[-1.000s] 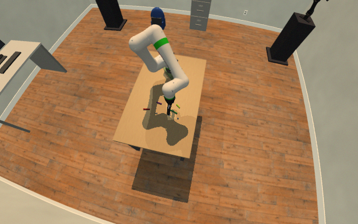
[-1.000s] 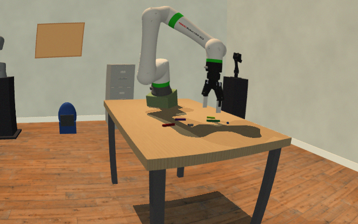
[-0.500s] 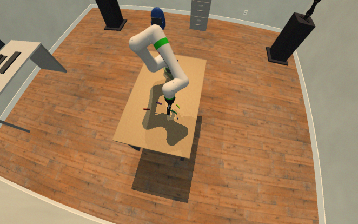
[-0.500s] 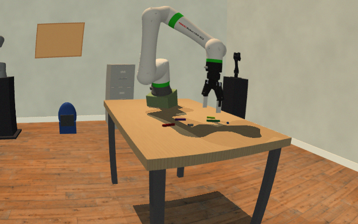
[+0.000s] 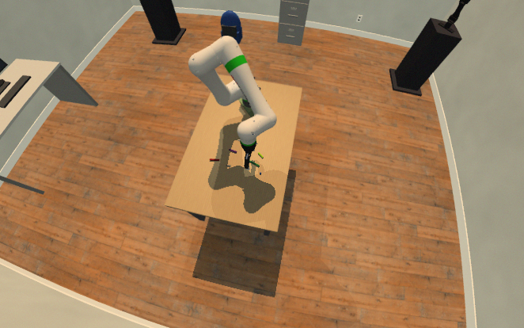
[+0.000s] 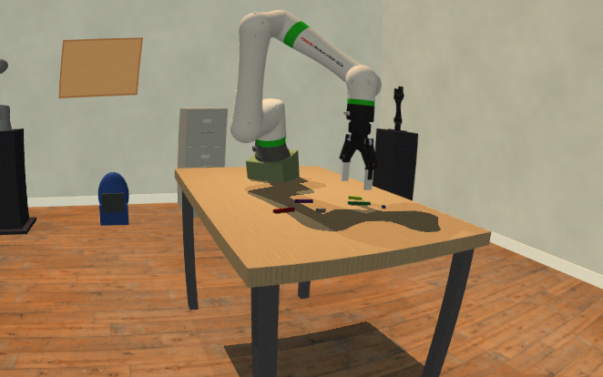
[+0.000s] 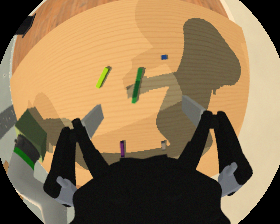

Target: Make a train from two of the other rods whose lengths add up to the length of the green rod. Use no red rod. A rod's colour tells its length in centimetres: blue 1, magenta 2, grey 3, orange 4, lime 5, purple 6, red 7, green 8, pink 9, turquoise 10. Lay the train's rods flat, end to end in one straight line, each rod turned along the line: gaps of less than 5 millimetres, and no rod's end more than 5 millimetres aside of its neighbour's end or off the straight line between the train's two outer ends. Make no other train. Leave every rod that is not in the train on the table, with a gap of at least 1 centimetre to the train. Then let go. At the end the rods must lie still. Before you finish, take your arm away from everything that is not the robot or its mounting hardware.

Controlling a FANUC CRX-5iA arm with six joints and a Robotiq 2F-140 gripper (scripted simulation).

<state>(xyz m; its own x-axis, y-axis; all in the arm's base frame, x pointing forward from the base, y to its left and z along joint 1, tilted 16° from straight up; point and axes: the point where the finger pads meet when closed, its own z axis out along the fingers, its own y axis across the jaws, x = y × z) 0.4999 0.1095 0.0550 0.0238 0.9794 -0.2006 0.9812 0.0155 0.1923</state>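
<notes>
The gripper (image 6: 356, 178) hangs above the table (image 6: 294, 262) right of centre in the exterior view, fingers (image 6: 345, 171) spread wide with nothing between them. Just below it lie the green rod (image 6: 359, 202) and the lime rod (image 6: 354, 198), side by side but apart. The tiny blue rod (image 6: 383, 206) sits to their right. Toward the left lie the grey rod (image 6: 321, 210), the purple rod (image 6: 303, 200) and the red rod (image 6: 283, 209), all well apart.
</notes>
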